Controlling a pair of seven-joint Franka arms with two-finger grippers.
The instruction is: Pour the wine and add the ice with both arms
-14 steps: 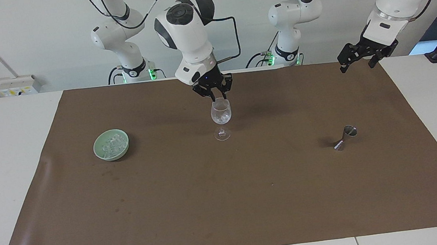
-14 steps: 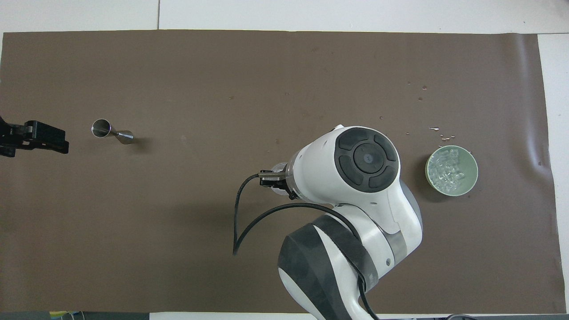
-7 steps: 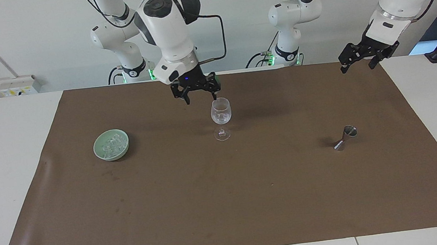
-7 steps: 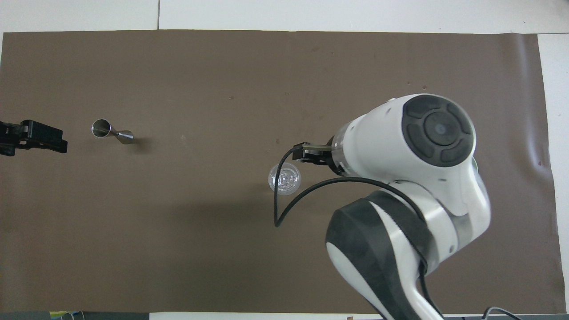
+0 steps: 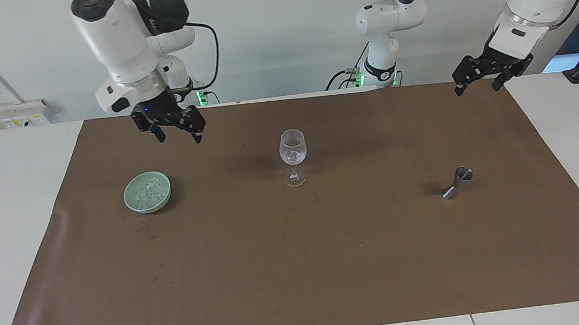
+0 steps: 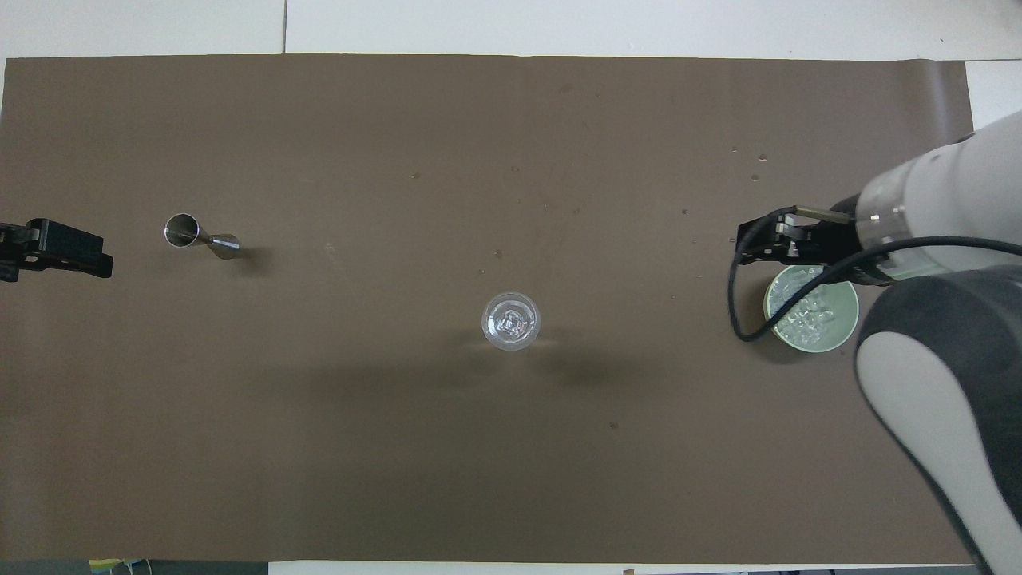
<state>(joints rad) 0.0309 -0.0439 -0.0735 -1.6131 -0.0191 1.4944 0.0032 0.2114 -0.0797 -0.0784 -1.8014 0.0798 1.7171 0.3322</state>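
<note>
We see the right gripper (image 5: 177,133) spread open and empty, up beside the green bowl (image 5: 130,199) of ice (image 5: 148,193). More ice sits in the wine glass (image 5: 293,154) mid-mat. The left gripper (image 5: 476,80) waits open near the jigger (image 5: 457,181).

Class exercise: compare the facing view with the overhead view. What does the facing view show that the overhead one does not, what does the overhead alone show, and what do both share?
Facing view only: both arm bases and the back wall, the wine glass's stem and foot in profile, and the right hand raised in the air, clear of the green bowl.

Overhead view only: the inside of the glass from above, and small droplets on the mat near the bowl.

Both: the ice in the bowl, the metal jigger, and the left hand waiting at its end of the table.
</note>
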